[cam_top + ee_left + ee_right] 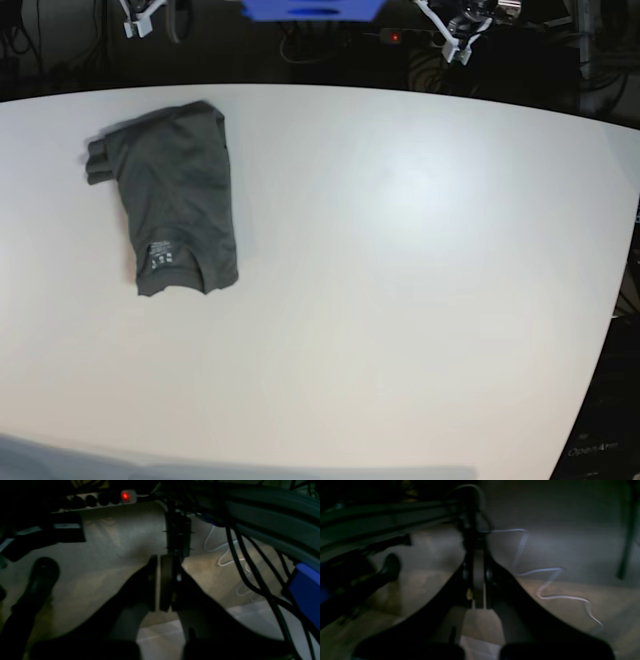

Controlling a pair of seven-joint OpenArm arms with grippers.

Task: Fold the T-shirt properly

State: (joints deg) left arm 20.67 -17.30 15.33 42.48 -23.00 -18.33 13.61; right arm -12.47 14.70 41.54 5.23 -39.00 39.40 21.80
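The dark grey T-shirt (pixel 175 195) lies folded into a narrow bundle at the far left of the white table (pixel 400 300), its neck label facing up near the front end. Neither gripper touches it. My right gripper (pixel 136 24) hangs beyond the table's far edge, above the shirt in the base view. My left gripper (pixel 458 44) hangs beyond the far edge at the right. In the wrist views both point down at a dim floor: the left gripper (pixel 160 585) and the right gripper (pixel 478 582) are shut with nothing between the fingers.
A blue part (pixel 310 10) sits at the top middle behind the table. Under the table are a power strip with a red light (pixel 125 496), black cables (pixel 250 575) and a white cable (pixel 545 580). The table's right edge curves away.
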